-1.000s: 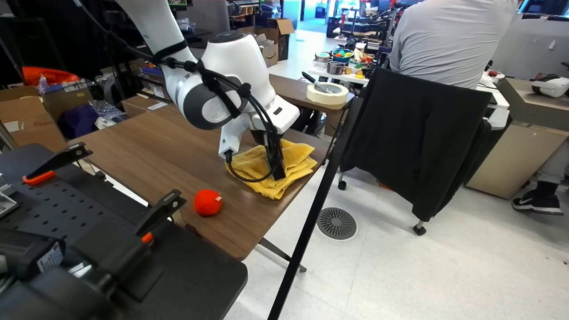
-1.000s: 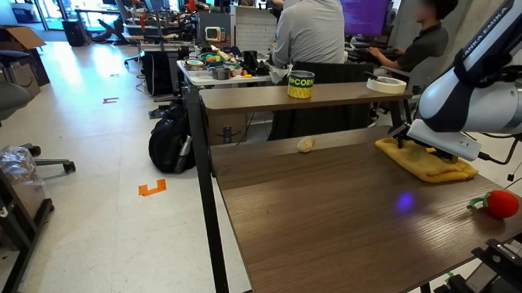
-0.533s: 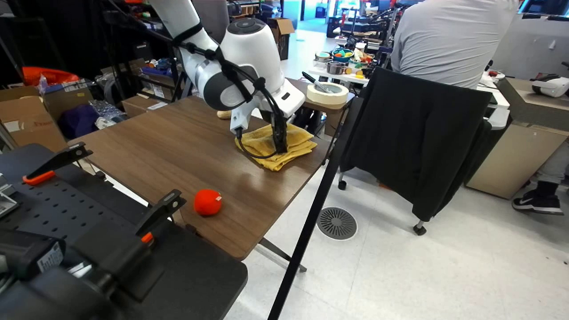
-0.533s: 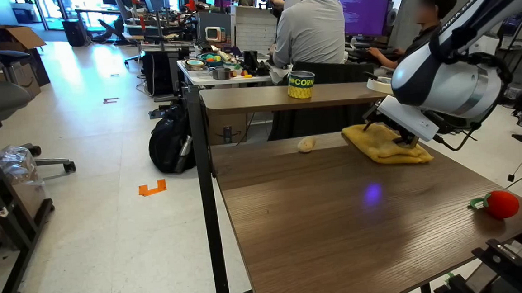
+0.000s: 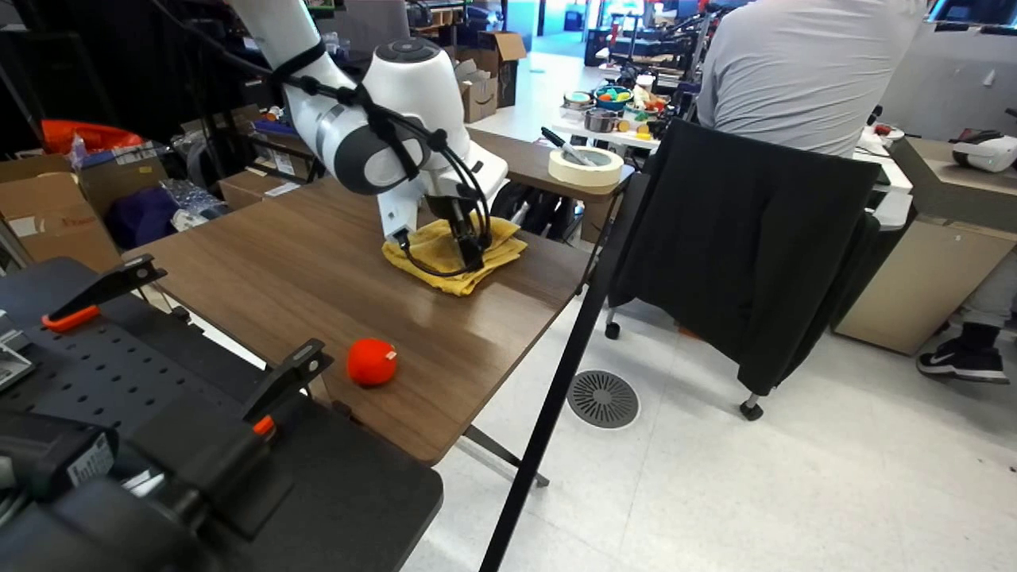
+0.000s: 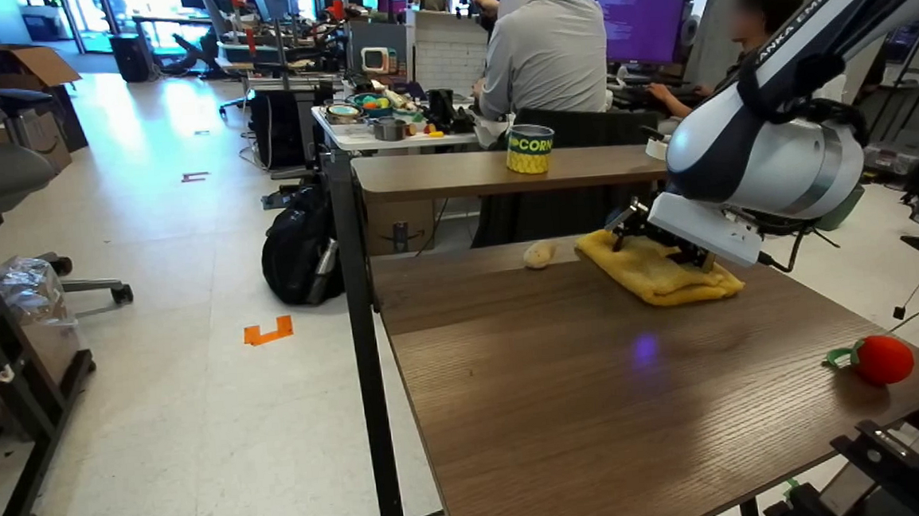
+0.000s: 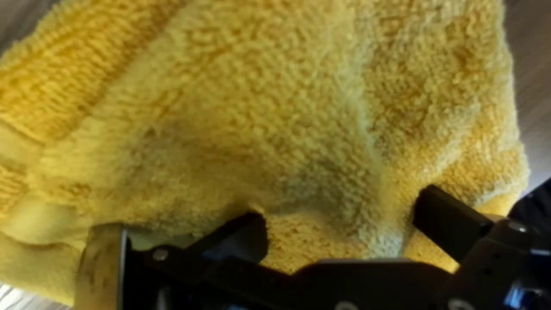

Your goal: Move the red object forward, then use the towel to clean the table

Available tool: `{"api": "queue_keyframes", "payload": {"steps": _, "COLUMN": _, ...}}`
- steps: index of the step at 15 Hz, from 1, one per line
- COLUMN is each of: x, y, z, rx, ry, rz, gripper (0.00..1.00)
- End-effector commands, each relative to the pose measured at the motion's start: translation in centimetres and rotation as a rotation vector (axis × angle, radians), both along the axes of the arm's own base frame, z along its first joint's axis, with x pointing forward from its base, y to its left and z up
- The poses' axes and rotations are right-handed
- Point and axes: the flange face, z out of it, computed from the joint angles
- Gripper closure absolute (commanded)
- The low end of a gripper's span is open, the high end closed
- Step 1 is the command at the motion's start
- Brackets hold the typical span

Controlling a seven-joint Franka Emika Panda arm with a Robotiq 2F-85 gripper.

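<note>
The yellow towel (image 6: 673, 286) lies folded on the brown table (image 6: 549, 412), near its far edge. My gripper (image 7: 342, 211) presses down onto the cloth with its black fingers spread wide apart. In the wrist view the towel (image 7: 258, 94) fills most of the picture and dents around both fingertips, with no fold pinched between them. The red object (image 5: 371, 361), a ball with a green leafy top seen in an exterior view, rests by the table's corner, well apart from the towel. The arm partly covers the towel in both exterior views.
A small pale lump (image 6: 539, 255) sits beside the towel's far corner. Behind the table a raised shelf (image 6: 439, 177) bears a corn can (image 6: 530, 150) and a tape roll (image 5: 585, 168). Black clamps (image 5: 290, 380) stand at the edge near the red object.
Gripper and towel have slid together across the tabletop, away from the red object, first toward the shelf and then sideways toward the pale lump. The red object has stayed put.
</note>
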Motion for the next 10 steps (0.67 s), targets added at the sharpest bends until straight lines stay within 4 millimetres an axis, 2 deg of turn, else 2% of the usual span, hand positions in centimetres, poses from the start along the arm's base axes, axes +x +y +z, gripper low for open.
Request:
{"api": "queue_keyframes", "payload": {"steps": 1, "x": -4.3, "y": 6.2, "z": -2.0, "rx": -0.05, "ry": 0.075, "rz": 0.174, "gripper": 0.0}}
{"api": "queue_keyframes", "payload": {"steps": 3, "x": -6.0, "y": 8.5, "z": -1.5, "rx": -0.072, "ry": 0.105, "rz": 0.258, "gripper": 0.0}}
{"api": "queue_keyframes", "payload": {"steps": 7, "x": -9.2, "y": 11.5, "z": -1.2, "rx": -0.126, "ry": 0.156, "rz": 0.431, "gripper": 0.0}}
{"api": "queue_keyframes", "payload": {"steps": 10, "x": -11.4, "y": 14.5, "z": -1.6, "rx": -0.158, "ry": 0.185, "rz": 0.566, "gripper": 0.0}}
